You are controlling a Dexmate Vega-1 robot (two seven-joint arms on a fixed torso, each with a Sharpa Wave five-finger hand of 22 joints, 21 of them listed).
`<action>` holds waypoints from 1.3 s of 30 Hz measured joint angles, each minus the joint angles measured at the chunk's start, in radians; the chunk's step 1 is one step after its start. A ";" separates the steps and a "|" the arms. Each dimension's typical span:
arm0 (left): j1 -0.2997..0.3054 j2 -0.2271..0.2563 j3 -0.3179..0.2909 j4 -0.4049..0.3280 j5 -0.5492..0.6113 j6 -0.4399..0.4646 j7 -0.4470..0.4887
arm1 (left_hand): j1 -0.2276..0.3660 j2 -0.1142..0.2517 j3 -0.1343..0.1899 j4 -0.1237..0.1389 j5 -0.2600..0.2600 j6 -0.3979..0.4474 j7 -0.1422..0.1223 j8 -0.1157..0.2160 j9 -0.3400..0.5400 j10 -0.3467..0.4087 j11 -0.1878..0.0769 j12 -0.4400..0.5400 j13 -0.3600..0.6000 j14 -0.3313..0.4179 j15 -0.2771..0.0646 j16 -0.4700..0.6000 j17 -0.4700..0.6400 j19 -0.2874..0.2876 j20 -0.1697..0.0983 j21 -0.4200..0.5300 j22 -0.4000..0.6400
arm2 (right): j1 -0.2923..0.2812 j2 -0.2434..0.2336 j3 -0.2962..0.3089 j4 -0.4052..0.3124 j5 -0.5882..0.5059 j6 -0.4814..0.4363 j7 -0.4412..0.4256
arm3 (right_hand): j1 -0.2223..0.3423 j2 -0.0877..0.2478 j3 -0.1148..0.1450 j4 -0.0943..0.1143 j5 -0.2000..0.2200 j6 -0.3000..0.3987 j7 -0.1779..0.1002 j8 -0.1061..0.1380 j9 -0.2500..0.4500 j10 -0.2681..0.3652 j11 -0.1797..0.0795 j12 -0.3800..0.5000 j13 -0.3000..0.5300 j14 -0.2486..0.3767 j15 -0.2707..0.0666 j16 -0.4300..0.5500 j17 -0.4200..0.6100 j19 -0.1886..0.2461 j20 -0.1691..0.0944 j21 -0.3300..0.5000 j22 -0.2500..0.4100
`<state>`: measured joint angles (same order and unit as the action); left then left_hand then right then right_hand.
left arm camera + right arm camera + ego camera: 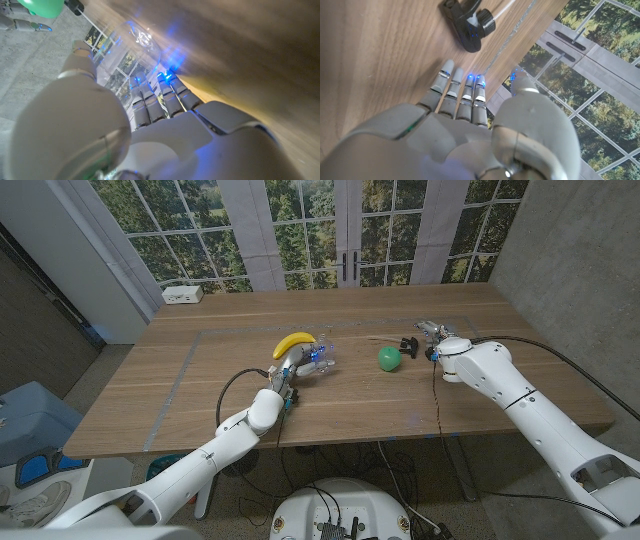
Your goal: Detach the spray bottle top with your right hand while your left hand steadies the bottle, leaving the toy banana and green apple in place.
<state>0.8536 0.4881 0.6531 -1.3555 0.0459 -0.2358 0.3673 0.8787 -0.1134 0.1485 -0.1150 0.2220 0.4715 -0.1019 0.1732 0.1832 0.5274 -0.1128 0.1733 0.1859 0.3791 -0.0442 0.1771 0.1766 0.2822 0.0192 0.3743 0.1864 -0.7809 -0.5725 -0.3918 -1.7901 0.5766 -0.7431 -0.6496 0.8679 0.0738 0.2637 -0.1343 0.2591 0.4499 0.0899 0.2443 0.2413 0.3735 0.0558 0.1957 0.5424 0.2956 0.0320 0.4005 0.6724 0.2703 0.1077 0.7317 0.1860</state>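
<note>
My left hand (297,367) grips the clear spray bottle (322,358) near the table's middle; the bottle (132,42) stands out past its fingers (165,97). The black spray top (409,345) lies on the wood apart from the bottle, to the right of the green apple (389,358). In the right wrist view the spray top (468,26) lies with its thin tube just beyond my right hand's fingertips (462,80), not touching them. My right hand (441,341) is open and holds nothing. The toy banana (294,343) lies just behind the left hand.
A white box (183,295) sits at the table's far left corner. Grey tape lines (180,385) run across the tabletop. Black cables hang along both arms. Windows stand behind the far edge.
</note>
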 measured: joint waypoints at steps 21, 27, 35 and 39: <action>0.020 0.032 -0.019 -0.051 -0.017 -0.029 -0.033 | -0.186 0.021 -0.123 0.066 0.053 -0.572 -0.002 0.000 -0.002 -0.668 0.115 0.000 0.000 -0.453 0.042 -0.004 0.008 -0.281 0.080 -0.165 0.007 | -0.048 -0.043 -0.010 0.010 -0.035 0.184 0.096 | -0.222 -0.041 -0.097 0.058 -0.070 -0.213 0.010 -0.053 -0.014 -0.201 0.041 -0.007 -0.037 -0.166 0.073 -0.091 -0.022 -0.164 0.071 -0.101 -0.005; 0.029 0.038 -0.038 -0.066 -0.032 -0.057 -0.040 | -0.234 0.052 -0.129 0.091 0.048 -0.590 -0.020 0.005 -0.002 -0.694 0.109 0.000 0.000 -0.489 0.036 -0.004 0.007 -0.309 0.052 -0.172 0.007 | -0.069 -0.048 -0.010 0.042 -0.054 0.311 0.151 | -0.250 -0.034 -0.105 0.065 -0.074 -0.223 -0.001 -0.053 -0.018 -0.218 0.044 -0.007 -0.050 -0.200 0.060 -0.116 -0.034 -0.184 0.050 -0.116 -0.009; 0.039 0.041 -0.069 -0.073 -0.096 -0.133 -0.081 | -0.290 0.103 -0.123 0.125 0.036 -0.569 -0.007 0.020 -0.002 -0.698 0.092 0.012 -0.005 -0.492 0.028 0.001 0.011 -0.315 0.023 -0.172 0.007 | -0.084 -0.039 -0.013 0.112 -0.095 0.516 0.221 | -0.293 -0.028 -0.110 0.071 -0.074 -0.199 -0.036 -0.047 -0.030 -0.207 0.033 -0.003 -0.079 -0.219 0.027 -0.139 -0.060 -0.190 -0.018 -0.140 -0.014; 0.045 0.037 -0.087 -0.073 -0.140 -0.165 -0.109 | -0.316 0.131 -0.110 0.137 0.029 -0.545 -0.001 0.025 -0.007 -0.679 0.073 0.016 -0.005 -0.482 0.018 0.010 0.009 -0.303 0.000 -0.167 0.007 | -0.086 -0.024 -0.016 0.166 -0.116 0.642 0.265 | -0.298 -0.022 -0.110 0.071 -0.074 -0.184 -0.052 -0.039 -0.034 -0.197 0.023 -0.003 -0.094 -0.224 0.003 -0.149 -0.074 -0.181 -0.052 -0.148 -0.014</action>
<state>0.8987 0.5255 0.5660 -1.4286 -0.0942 -0.4004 0.2582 0.5628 0.0174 0.0381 0.0220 0.2513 -0.0732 -0.1034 0.1984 0.1765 -0.1518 -0.0397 0.1897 0.1813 -0.1026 -0.0263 0.1870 0.1859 -0.0204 0.0188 0.2073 0.1933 -0.8665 -0.5961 -0.4077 -1.6237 0.4611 -0.1012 -0.3849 0.5698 0.0516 0.1534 -0.0634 0.1847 0.2664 0.0382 0.2050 0.2077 0.1767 0.0783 0.1925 0.4483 0.0717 0.0354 0.2512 0.5983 0.0891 0.0557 0.5840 0.1720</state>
